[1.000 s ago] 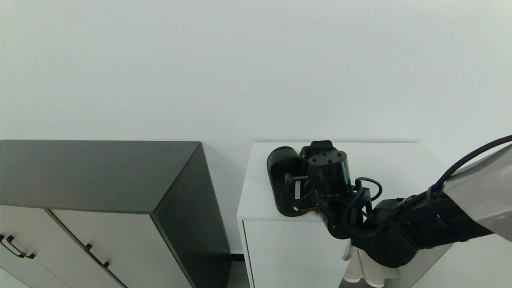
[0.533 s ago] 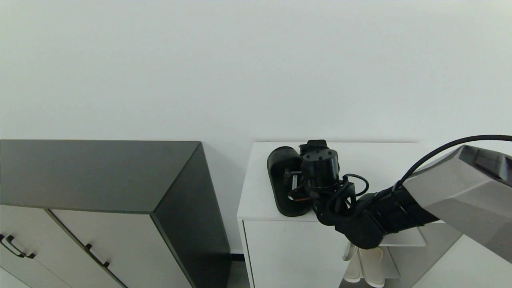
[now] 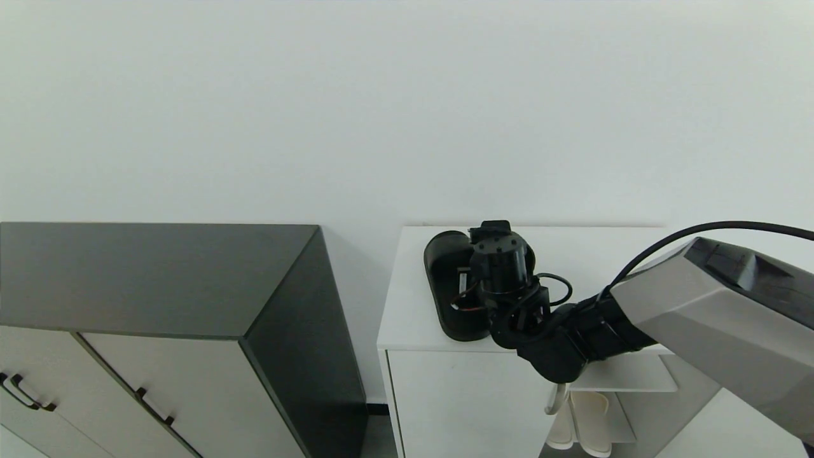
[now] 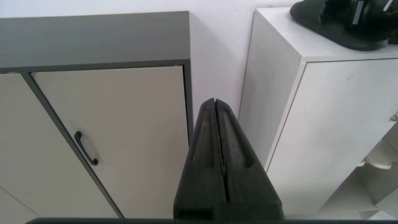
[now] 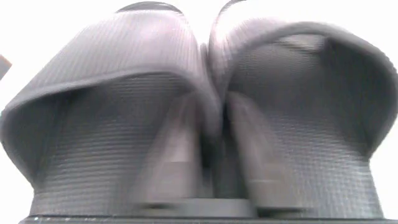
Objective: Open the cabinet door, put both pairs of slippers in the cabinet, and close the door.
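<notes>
A pair of black slippers [image 3: 447,289] lies side by side on top of the white cabinet [image 3: 458,394], near its left front corner. My right gripper [image 3: 467,283] is down at them. In the right wrist view its fingers [image 5: 180,155] are closing on the two touching inner strap edges of the black slippers [image 5: 124,93]. A pair of white slippers [image 3: 575,423] stands inside the cabinet's open right side, under a shelf [image 3: 629,376]. My left gripper [image 4: 214,124] is shut and empty, held low in front of the gap between the two cabinets.
A dark grey cabinet [image 3: 159,280] with pale doors and black handles [image 3: 152,407] stands to the left of the white one, with a narrow gap between them. A plain white wall rises behind both. The right part of the white cabinet's top [image 3: 610,267] is bare.
My right arm has slid forward and to the left over the white cabinet's top, bringing its gripper deeper onto the black slippers. The slippers and the left arm have stayed put.
</notes>
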{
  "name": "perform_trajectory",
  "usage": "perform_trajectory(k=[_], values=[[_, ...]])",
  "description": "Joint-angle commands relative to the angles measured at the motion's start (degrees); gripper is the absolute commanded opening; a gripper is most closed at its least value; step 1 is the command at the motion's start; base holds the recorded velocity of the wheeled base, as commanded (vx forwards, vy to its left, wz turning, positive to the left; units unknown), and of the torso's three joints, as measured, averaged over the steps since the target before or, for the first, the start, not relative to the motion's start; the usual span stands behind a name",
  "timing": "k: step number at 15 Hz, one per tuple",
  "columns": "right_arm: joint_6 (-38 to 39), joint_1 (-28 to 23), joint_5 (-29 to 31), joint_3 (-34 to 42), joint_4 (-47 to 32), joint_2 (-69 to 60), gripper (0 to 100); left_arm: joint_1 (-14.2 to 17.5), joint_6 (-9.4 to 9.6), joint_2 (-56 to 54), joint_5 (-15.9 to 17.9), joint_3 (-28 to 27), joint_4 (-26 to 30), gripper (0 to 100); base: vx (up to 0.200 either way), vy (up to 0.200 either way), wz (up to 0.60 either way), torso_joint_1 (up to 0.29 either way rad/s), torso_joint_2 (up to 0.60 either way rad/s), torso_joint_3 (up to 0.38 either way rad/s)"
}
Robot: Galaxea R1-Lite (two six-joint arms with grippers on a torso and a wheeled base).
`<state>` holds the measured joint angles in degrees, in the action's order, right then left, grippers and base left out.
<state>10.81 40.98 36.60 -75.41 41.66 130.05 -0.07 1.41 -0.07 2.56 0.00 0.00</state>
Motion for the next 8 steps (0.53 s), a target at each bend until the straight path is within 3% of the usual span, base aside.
perform_trajectory(k=[1,8], values=[[0.0,-0.03,0.05,0.18,-0.26,0.03,0,-0.01,-0.01,0.07,-0.01,0.0,0.0,0,0.0,0.0,0.0,0.0,0.0,0.0],[-0.09,1.99,-0.39,5.63,-0.26,-7.53,0,-0.01,-0.01,0.07,-0.01,0.0,0.0,0,0.0,0.0,0.0,0.0,0.0,0.0]])
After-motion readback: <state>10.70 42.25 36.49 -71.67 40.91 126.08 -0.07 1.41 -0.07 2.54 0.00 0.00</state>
